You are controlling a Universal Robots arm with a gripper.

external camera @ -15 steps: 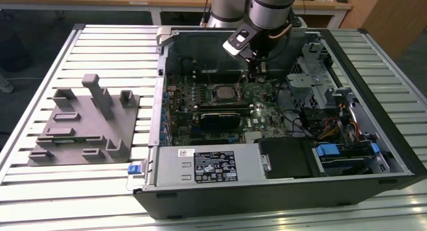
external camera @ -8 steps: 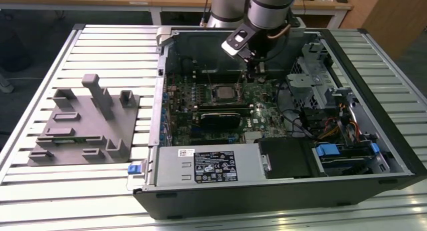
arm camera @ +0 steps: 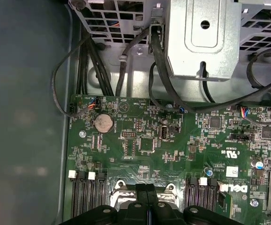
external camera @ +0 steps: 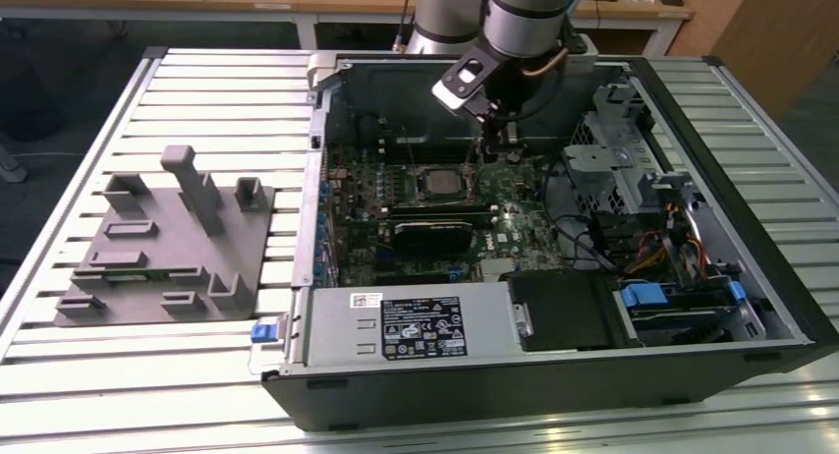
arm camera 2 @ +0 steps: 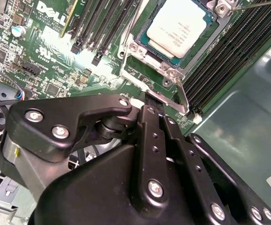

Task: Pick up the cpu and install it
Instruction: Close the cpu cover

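**Closed gripper beside the seated cpu**

Black gripper (arm camera 2: 153, 101) fingers sit pressed together, holding nothing, just beside the socket where the cpu (arm camera 2: 180, 26) lies on the motherboard (arm camera: 173, 150). Judged advice: move gently, staying clear of the memory slots (arm camera 2: 102, 28).

tight room around the socket inside the open case

the gripper (external camera: 492, 144) hangs low inside the case (external camera: 734, 307), just beside the cpu (external camera: 438, 184) in its socket, whose top lies open from above in the second wrist view (arm camera 2: 180, 26). memory slots (arm camera 2: 220, 61) run close along one side of the socket and its metal latch frame (arm camera 2: 166, 77) edges it. toward the exterior view's right, the drive cage (external camera: 616, 140) and loose cables (external camera: 655, 248) crowd the space; the power supply (external camera: 413, 326) blocks the near side. the grey tray (external camera: 164, 248) stands well apart on the slatted counter (external camera: 210, 90), with open room around it.
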